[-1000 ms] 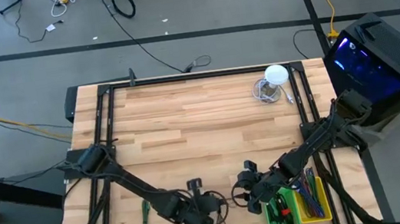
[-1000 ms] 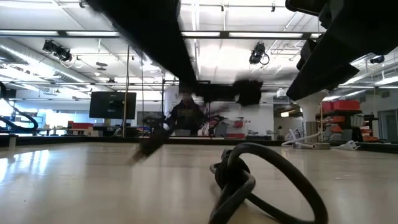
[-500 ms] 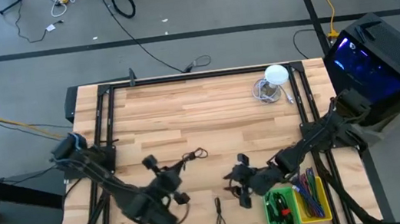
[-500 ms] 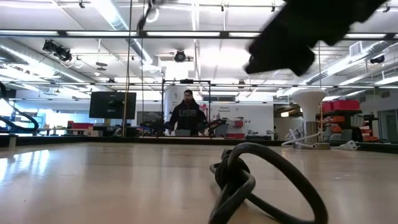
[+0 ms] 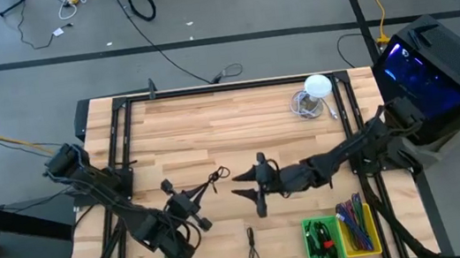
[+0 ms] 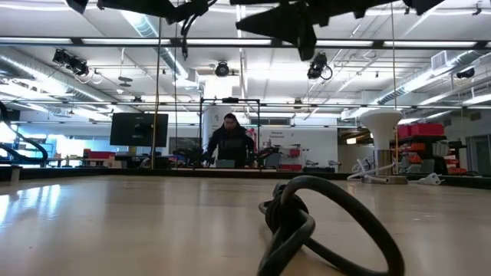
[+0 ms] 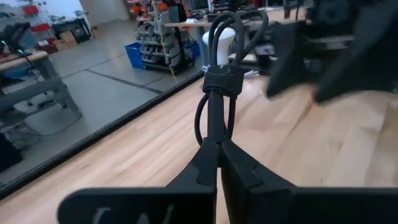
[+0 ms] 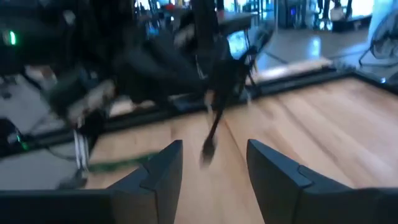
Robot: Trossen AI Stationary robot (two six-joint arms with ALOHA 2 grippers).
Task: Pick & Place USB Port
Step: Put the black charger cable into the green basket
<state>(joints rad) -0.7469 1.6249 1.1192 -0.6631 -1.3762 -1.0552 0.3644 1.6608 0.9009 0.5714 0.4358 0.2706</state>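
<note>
1. The left end effector (image 5: 196, 197) is hanging above the front-left part of the tabletop (image 5: 230, 129), its two fingers (image 7: 214, 165) pressed together and pinching a bundled black USB cable (image 5: 214, 180).
2. In the left wrist view that held cable (image 7: 217, 87) is standing out straight ahead from the fingertips, its long axis in line with the fingers, a wrap binding the strands partway along and a loop showing at the far end.
3. From above, the held cable is running from the end effector out toward the middle of the tabletop, its looped end nearest the right arm.
4. The right end effector (image 5: 251, 188) is hovering over the centre of the tabletop with its jaws standing wide apart and nothing between them; it is facing the left one, close to the held cable's looped end.
5. In the right wrist view the two dark fingers (image 8: 163, 171) are framing the cable hanging ahead of them (image 8: 214, 118), blurred.
6. A second black cable (image 5: 251, 244) is lying flat near the front edge, its length running front to back; in the low view it is curling in a knotted loop (image 6: 307, 222) close to the camera.
7. A green bin (image 5: 322, 243) at the front right is holding dark and red pieces; the yellow bin (image 5: 358, 226) just beside it is holding coloured wires.
8. A person (image 6: 230, 142) is standing beyond the table.
</note>
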